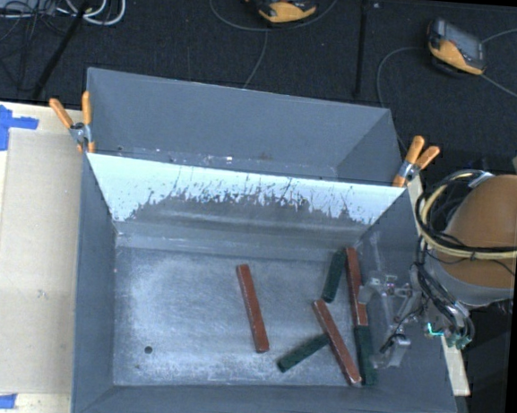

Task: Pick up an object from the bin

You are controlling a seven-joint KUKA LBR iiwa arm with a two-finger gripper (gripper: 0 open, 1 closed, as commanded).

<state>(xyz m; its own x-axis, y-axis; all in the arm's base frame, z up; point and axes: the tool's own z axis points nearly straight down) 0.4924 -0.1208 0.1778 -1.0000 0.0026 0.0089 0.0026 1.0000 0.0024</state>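
Camera view: the grey metal bin (168, 319) is entered from the right by the arm (486, 230), whose gripper (392, 325) sits low against the bin's right wall; whether it is set wide or narrow cannot be told. A short dark green bar (364, 354) lies just left of the gripper at the right near corner of the floor; contact cannot be confirmed. The bin holds six bars, all on its floor. A centre brown bar (252, 308) lies alone. A slanted brown bar (336, 343) lies beside the short dark green bar, their near ends together. An upright brown bar (353, 286) and a far green bar (332, 276) lie farther back, and a near green bar (303, 353) lies crosswise. The short dark green bar's long axis runs near to far, its far end leaning slightly left.
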